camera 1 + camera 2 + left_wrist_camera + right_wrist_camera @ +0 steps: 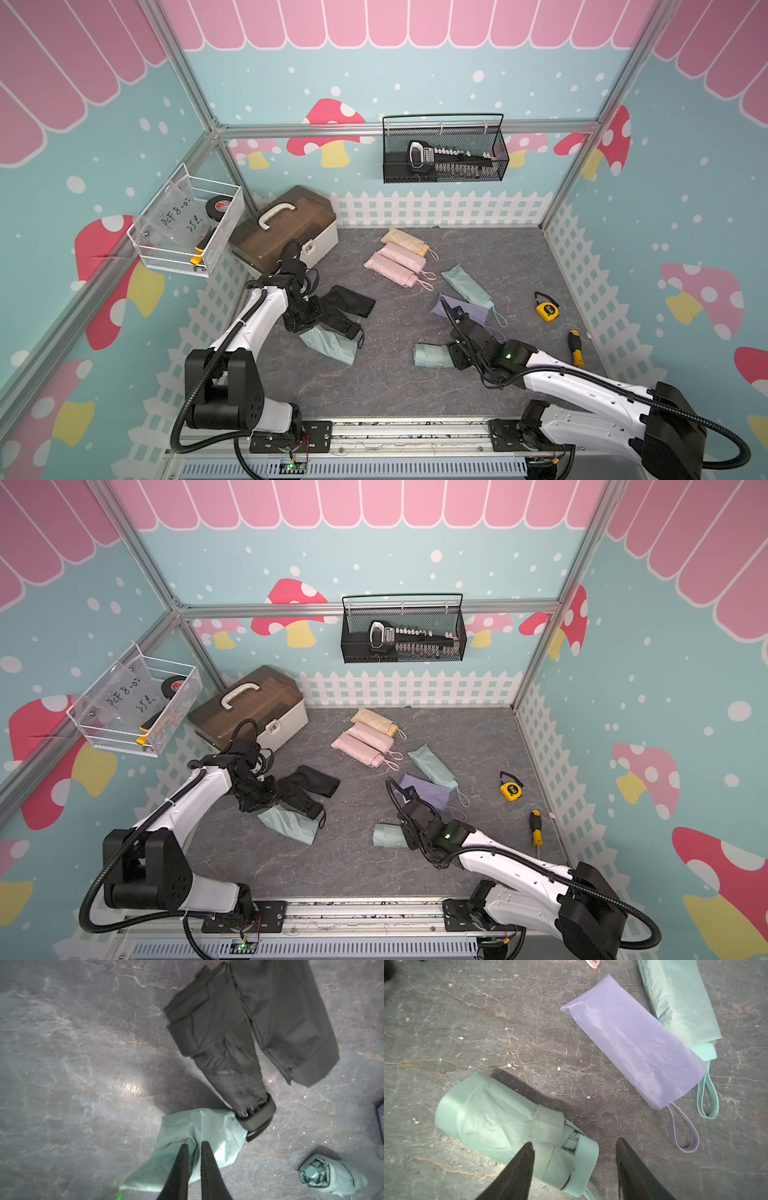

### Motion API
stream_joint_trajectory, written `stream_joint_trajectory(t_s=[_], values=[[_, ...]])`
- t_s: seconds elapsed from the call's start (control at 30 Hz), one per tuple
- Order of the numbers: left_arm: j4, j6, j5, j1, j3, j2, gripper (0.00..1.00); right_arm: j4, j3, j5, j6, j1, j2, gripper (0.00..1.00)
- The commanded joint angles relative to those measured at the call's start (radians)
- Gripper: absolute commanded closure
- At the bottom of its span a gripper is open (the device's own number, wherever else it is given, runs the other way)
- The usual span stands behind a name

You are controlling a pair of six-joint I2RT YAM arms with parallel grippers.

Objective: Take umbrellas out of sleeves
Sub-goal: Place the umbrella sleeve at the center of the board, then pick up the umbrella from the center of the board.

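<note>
Well toward the left edge of the worktop (395,395), a grey slab veined like marble, the empty mint sleeve (199,1126) lies limp and creased, a thin matte pouch whose folds run together at the left gripper (195,1144). Its two black tapered fingers stand only a slit apart with a ridge of the mint cloth in the slit; whether they bite on it I cannot tell. One end of this sleeve is tucked under the blunt round handle cap of the black umbrella (224,1047), a pleated bundle bound by a strap. The flat black sleeve (291,1022) lies touching the bundle's side, smooth and slack. Nearer the front edge, about midway along it, the bare mint umbrella (492,1122) rests on its side: a stubby cylinder of tucked folds, cinched by a stitched tab and ending in a smooth plastic handle. The right gripper (575,1141) is spread wide about that handle end, one finger over the fabric, its mate clear of the handle above bare stone, gripping nothing. Just beyond, the lilac umbrella (633,1043) in its glossy sleeve touches the sheathed mint umbrella (679,1001), each with a woven wrist loop poking out. Toward the back edge the cream umbrella (405,241) and two pink umbrellas (401,258), all sleeved, lie side by side, touching.
</note>
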Motion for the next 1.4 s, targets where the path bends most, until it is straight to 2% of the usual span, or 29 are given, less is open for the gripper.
stream_joint_trajectory(t_s=[0.0,0.07,0.13,0.33,0.37,0.43,0.5,0.57,0.63,0.7,0.87,1.27,1.37], values=[[0.043,0.053,-0.001,0.015,0.023,0.017,0.73,-0.034,0.004,-0.013,-0.002,-0.004,-0.024,0.39],[0.044,0.063,-0.025,0.022,0.027,0.015,0.63,-0.036,0.003,-0.018,0.001,-0.004,-0.025,0.39],[0.062,0.063,-0.047,0.024,0.024,-0.008,0.56,-0.036,0.002,-0.029,0.004,-0.004,-0.019,0.39],[0.09,0.037,-0.019,0.019,0.061,-0.155,0.55,-0.083,0.035,-0.06,0.015,-0.004,0.083,0.34],[0.097,0.029,0.006,0.011,0.065,-0.185,0.55,-0.102,0.05,-0.05,0.02,-0.004,0.117,0.29],[0.114,0.013,0.042,-0.011,0.071,-0.239,0.53,-0.128,0.078,-0.031,0.031,-0.004,0.173,0.13],[0.148,0.005,0.092,-0.039,0.058,-0.292,0.53,-0.137,0.107,-0.057,0.01,-0.004,0.207,0.1],[0.206,-0.005,0.189,-0.056,0.019,-0.35,0.53,-0.153,0.139,-0.095,-0.038,-0.004,0.211,0.08],[0.255,-0.033,0.222,-0.075,-0.026,-0.401,0.53,-0.159,0.155,-0.155,-0.095,-0.004,0.197,0.02],[0.287,-0.048,0.24,-0.079,-0.065,-0.44,0.53,-0.182,0.181,-0.225,-0.142,-0.004,0.215,0.01],[0.308,-0.025,0.242,-0.079,-0.117,-0.466,0.53,-0.259,0.247,-0.281,-0.156,-0.001,0.323,0.01],[0.359,-0.016,0.323,-0.078,-0.139,-0.499,0.53,-0.293,0.323,-0.252,-0.191,0.003,0.535,0.01],[0.375,-0.028,0.322,-0.075,-0.159,-0.524,0.53,-0.27,0.325,-0.243,-0.204,0.028,0.56,0.05]])
